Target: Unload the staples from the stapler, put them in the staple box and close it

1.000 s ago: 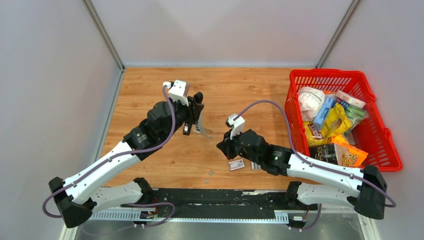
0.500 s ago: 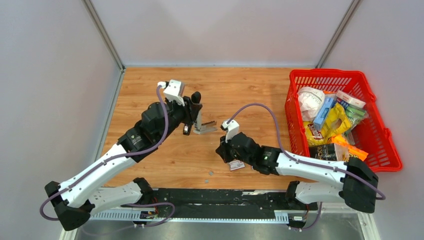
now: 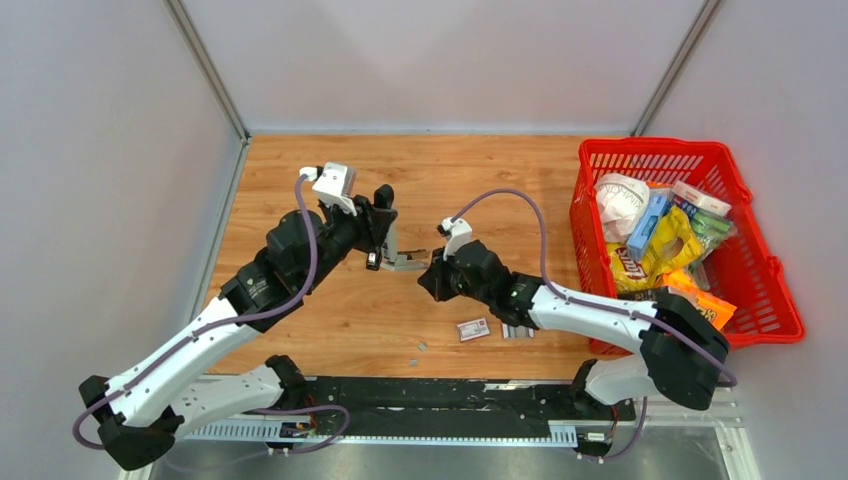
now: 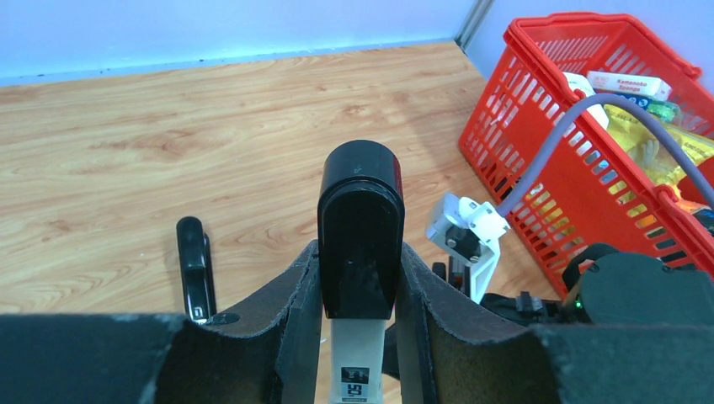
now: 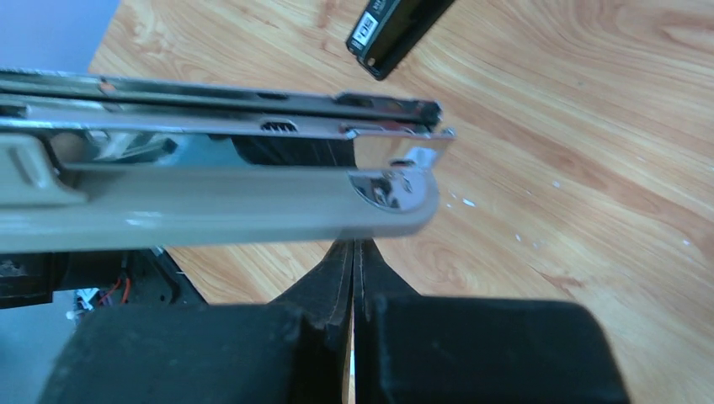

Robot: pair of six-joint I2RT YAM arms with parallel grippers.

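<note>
My left gripper [image 3: 384,228] is shut on the stapler [image 3: 402,262] and holds it opened above the table. In the left wrist view the fingers [image 4: 290,311] clamp its black top [image 4: 360,219]. A separate black object lies on the table beside it. My right gripper [image 3: 429,279] is shut, with its tips [image 5: 354,252] just under the front end of the stapler's beige base [image 5: 253,202] and chrome magazine [image 5: 253,126]. I cannot tell whether they touch it. A short silvery strip of staples [image 3: 517,331] lies on the table. Small bits [image 3: 421,347] lie near the front edge.
A small red-and-white cardboard box [image 3: 472,329] lies next to the strip. A red basket [image 3: 762,305] full of snack packs and boxes stands at the right edge. The walls close in at the left and the back.
My left gripper has carried the stapler a little left and higher. My right gripper has moved down and left, from beside the cardboard box to the stapler's front end.
</note>
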